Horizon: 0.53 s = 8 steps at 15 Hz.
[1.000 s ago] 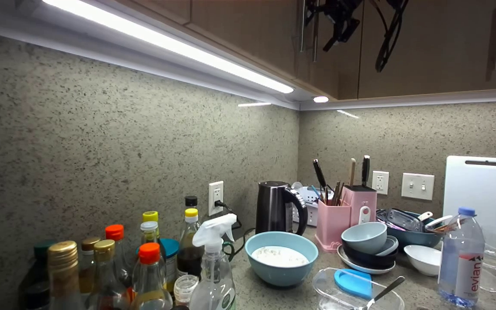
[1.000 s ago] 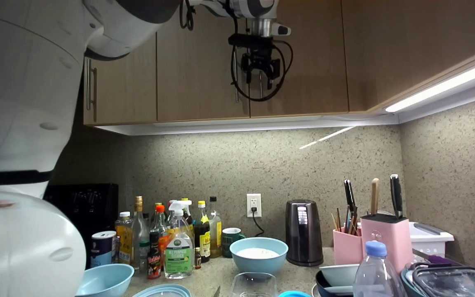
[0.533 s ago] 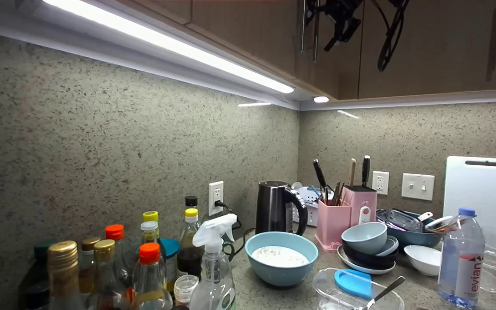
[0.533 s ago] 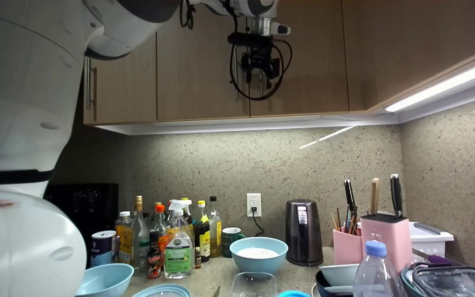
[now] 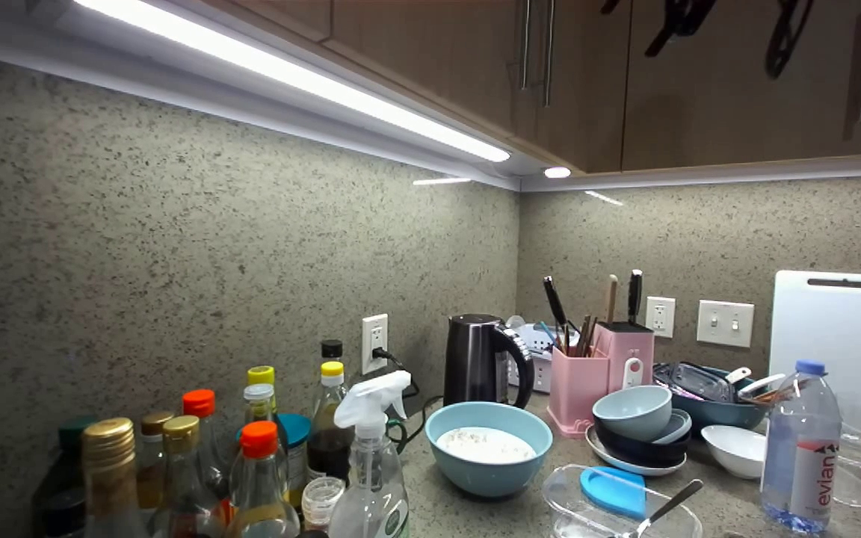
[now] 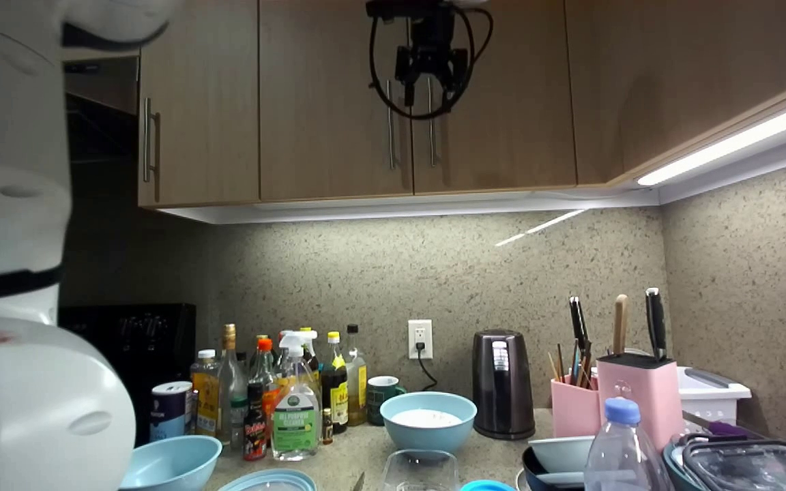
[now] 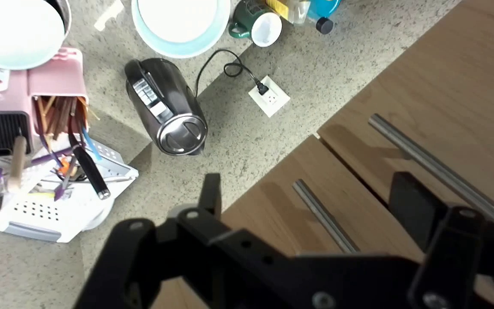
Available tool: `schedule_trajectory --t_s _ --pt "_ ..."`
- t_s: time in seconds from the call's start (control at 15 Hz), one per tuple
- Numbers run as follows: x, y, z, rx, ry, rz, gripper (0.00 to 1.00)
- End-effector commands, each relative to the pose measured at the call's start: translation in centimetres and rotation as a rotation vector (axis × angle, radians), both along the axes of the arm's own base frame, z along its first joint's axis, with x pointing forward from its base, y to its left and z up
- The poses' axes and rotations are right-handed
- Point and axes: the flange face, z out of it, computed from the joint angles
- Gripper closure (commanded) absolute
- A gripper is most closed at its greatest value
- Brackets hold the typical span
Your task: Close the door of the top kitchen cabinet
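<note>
I have the pincer [image 7: 315,199] spread wide in front of the top cabinet [image 6: 594,123], where the brown door [image 6: 502,146] and its neighbour [image 6: 331,136] look flush from here, bar handles [image 6: 432,136] upright. Under the cabinet a strip light [image 5: 296,76] brightens the speckled wall [image 6: 297,266]. Below runs the grey bench [image 5: 445,515], crowded with bottles [image 6: 335,395], a blue bowl [image 6: 427,433], the kettle [image 6: 505,389] and a pink knife block [image 6: 642,395].

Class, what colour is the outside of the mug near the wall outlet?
The mug is mainly dark green outside; it shows best in the wrist view.
</note>
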Motion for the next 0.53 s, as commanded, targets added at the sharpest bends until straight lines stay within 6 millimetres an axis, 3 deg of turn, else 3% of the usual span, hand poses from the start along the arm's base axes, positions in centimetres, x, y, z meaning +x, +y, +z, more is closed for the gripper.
schedule_trajectory --t_s 0.0,0.2,0.47 --pt "-1.5 -0.7 0.2 0.013 0.001 -0.010 0.00" --pt "-4.1 -1.6 0.0 0.035 0.005 -0.021 0.00" --pt "-3.9 -1.5 -0.7 0.040 0.019 -0.017 0.00"
